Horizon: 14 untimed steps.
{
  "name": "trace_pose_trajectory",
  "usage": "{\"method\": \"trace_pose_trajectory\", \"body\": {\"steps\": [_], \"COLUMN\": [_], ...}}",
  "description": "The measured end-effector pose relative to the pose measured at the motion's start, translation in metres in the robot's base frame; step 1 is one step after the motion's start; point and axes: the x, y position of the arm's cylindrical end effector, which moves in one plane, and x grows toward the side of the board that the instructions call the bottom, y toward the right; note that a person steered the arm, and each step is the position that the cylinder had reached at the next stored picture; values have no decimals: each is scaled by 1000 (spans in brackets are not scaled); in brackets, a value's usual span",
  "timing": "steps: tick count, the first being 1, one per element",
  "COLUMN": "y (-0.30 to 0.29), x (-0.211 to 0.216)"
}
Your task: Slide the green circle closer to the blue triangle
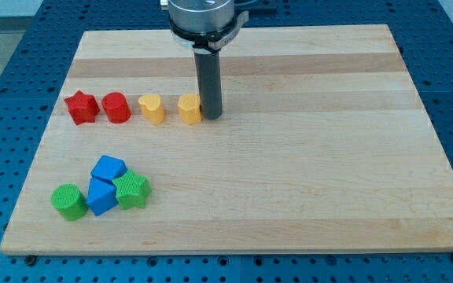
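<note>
The green circle [69, 201] lies at the board's lower left. The blue triangle [101, 196] is just to its right, touching or nearly touching it. My tip [211, 117] stands far up and to the right of them, right next to the right side of a yellow hexagon-like block [189, 108]. The dark rod rises from the tip to the arm's head at the view's top.
A blue block [108, 168] and a green star [132, 190] crowd the blue triangle's top and right. A row lies at upper left: red star [81, 108], red circle [116, 107], yellow heart [152, 109]. The wooden board [305, 181] ends near the blocks' left.
</note>
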Motion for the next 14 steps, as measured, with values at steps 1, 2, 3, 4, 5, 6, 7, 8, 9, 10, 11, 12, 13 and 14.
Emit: {"method": "trace_pose_trajectory", "body": {"steps": [1,2,3,4,5,6,7,8,9,10,11,12,13,14], "y": [-1,-2,-9,-14,-12,-6,-5,-5,-5,-18,-50,-96,-130,-179], "x": [4,4,4,4,5,20,50,86,123,156,184,209,208,206]}}
